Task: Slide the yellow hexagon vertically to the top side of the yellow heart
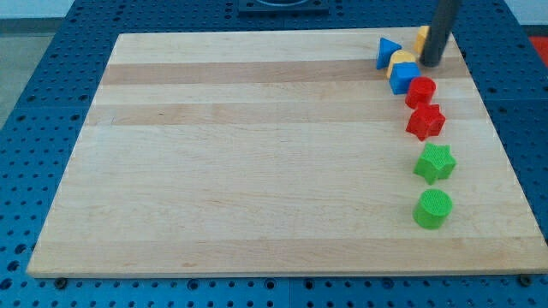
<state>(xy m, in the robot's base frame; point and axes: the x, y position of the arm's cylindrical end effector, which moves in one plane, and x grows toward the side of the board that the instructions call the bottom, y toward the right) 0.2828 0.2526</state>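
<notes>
The yellow hexagon (pixel 421 38) sits at the view's top right, close to the board's far edge, and only a sliver of it shows: the dark rod stands in front and hides most of it, so its shape cannot be confirmed from this view. My tip (pixel 431 63) rests at the rod's lower end, touching or just beside that block on its lower right side. There are no fingers on this rig. The rod is a plain pusher, so it neither opens nor closes and holds nothing, and contact is at most a side press against the hexagon.

The yellow heart (pixel 402 58) lies just below and to the left of the hexagon, wedged in a tight cluster. A blue triangle (pixel 388 52) touches it on the left, and a blue block (pixel 402 77) presses against it from below. The hexagon is therefore already near the heart's top side, offset slightly right. In my judgement the tip is placed to nudge it left into line above the heart.

Further out, a column runs down the view's right: a red cylinder (pixel 420 91), a red star (pixel 425 121), a green star (pixel 435 162) and a green cylinder (pixel 432 208). All rest on the wooden board (pixel 257 154).
</notes>
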